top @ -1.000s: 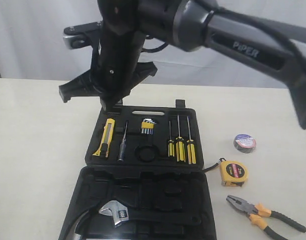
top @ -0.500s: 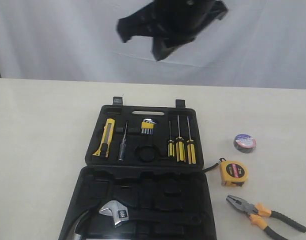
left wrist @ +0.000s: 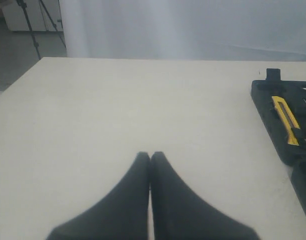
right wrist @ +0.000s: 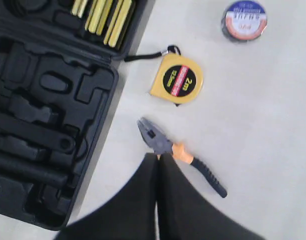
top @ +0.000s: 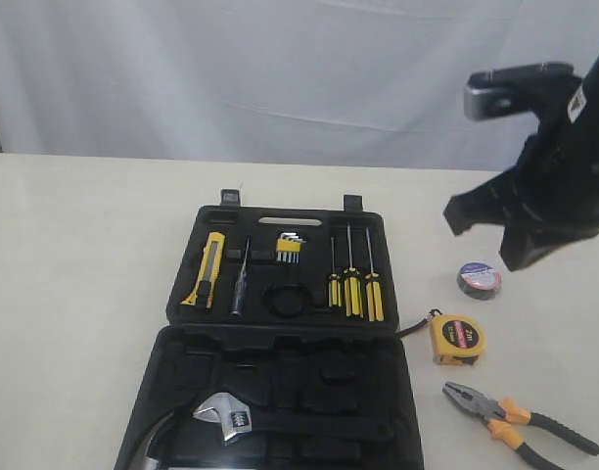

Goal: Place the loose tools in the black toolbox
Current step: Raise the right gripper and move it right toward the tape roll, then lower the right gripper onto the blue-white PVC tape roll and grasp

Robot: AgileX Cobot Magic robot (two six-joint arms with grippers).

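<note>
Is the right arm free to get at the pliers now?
Probably yes: the pliers lie uncovered on the table, clear of the tape measure, and the right gripper hangs above that side. Its jaws are shut, so open first.

Right end effector point(top: 517, 257) has swung away (rightward) from the toolbox point(top: 309, 382).

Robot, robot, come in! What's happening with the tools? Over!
Left gripper shut, empty. Right gripper shut, empty, high above table. Utility knife in toolbox; tape roll, tape measure, pliers out on table. Nothing blocking them.
</note>
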